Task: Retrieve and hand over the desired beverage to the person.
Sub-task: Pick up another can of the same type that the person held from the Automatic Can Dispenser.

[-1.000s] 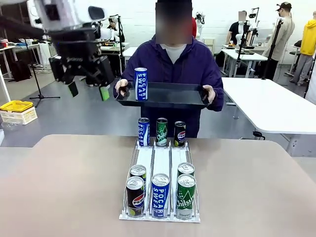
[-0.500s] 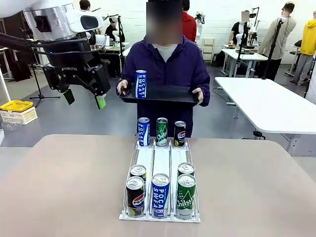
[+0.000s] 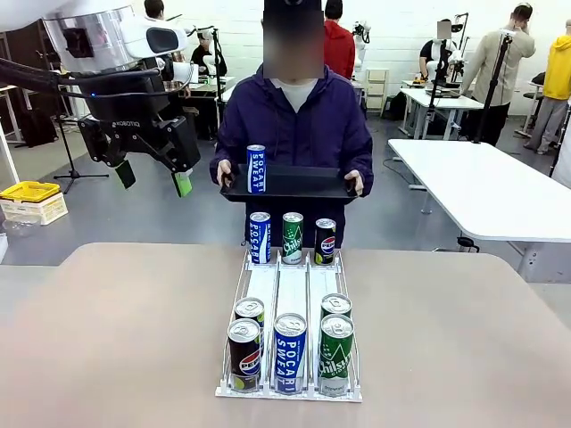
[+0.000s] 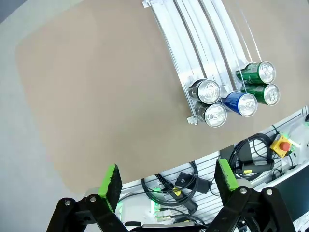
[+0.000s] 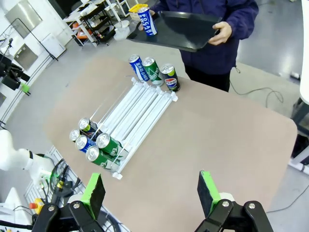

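Over the last second the left gripper [image 3: 153, 178] stays clear of the tray [image 3: 303, 181] and now hangs up and to the left of it, well apart from the blue can [image 3: 256, 168]. Its pads are spread wide with nothing between them, as the wrist view also shows. Meanwhile the person [image 3: 299, 116] draws the tray back toward the body, both hands on its ends. The blue can stands upright on the tray's left part. That suggests the drink is delivered and the handover is all but finished. The right gripper [image 5: 152, 191] hangs high over the table [image 5: 231, 130], pads apart and empty. The other cans sit in the rack [image 3: 292, 281]
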`<state>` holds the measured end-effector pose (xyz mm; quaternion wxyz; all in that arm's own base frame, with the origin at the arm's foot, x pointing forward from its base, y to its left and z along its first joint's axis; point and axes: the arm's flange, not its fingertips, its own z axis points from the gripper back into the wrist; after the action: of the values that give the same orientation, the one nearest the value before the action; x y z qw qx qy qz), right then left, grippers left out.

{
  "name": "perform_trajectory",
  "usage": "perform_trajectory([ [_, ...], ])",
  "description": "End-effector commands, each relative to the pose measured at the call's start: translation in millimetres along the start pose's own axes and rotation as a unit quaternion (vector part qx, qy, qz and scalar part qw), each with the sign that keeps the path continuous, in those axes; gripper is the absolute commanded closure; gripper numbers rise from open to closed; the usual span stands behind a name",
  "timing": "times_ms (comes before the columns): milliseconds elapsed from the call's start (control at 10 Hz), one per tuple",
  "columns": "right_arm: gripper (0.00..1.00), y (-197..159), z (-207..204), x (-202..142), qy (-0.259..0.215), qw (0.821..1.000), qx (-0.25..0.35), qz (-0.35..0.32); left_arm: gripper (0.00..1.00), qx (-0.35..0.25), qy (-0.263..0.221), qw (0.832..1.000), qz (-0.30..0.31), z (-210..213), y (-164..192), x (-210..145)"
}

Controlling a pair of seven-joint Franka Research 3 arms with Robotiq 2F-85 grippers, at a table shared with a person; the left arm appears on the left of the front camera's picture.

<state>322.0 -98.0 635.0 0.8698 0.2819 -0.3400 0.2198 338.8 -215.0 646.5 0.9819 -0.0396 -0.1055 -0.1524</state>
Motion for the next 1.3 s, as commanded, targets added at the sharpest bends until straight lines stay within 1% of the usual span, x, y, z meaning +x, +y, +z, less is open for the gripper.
perform_trajectory([
  [0,0.00,-1.2,-0.3,2.6,-0.010,1.000,0.015,0.007,0.00,0.004,0.001,1.000,-0.003,2.2,-0.4,1.7],
  [400,0.00,-1.2,-0.3,2.6,-0.010,1.000,0.015,0.007,0.00,0.000,0.000,1.000,0.000,0.3,0.0,0.1],
  [500,0.00,-1.2,-0.3,2.6,-0.010,1.000,0.015,0.007,0.00,-0.038,-0.052,0.994,-0.087,8.0,47.3,-22.8],
  [600,0.00,-1.2,-0.3,2.6,-0.010,1.000,0.015,0.007,0.00,-0.053,-0.061,0.988,-0.133,11.1,69.6,-32.3],
  [700,0.00,-1.2,-0.3,2.6,-0.010,1.000,0.015,0.007,0.00,-0.083,-0.081,0.981,-0.155,13.3,111.4,-47.6],
  [800,0.00,-1.2,-0.3,2.6,-0.010,1.000,0.015,0.007,0.00,-0.100,-0.120,0.969,-0.190,16.7,160.0,-58.8],
  [900,0.00,-1.2,-0.3,2.6,-0.010,1.000,0.015,0.007,0.00,-0.140,-0.142,0.962,-0.184,14.9,190.1,-70.5],
  [1000,0.00,-1.2,-0.3,2.6,-0.010,1.000,0.015,0.007,0.00,-0.183,-0.151,0.957,-0.167,13.2,209.5,-76.8],
  [1100,0.00,-1.2,-0.3,2.6,-0.010,1.000,0.015,0.007,0.00,-0.204,-0.150,0.954,-0.163,18.5,223.1,-73.5],
  [1200,0.00,-1.2,-0.3,2.6,-0.010,1.000,0.015,0.007,0.00,-0.221,-0.153,0.951,-0.155,23.8,230.2,-80.0],
])
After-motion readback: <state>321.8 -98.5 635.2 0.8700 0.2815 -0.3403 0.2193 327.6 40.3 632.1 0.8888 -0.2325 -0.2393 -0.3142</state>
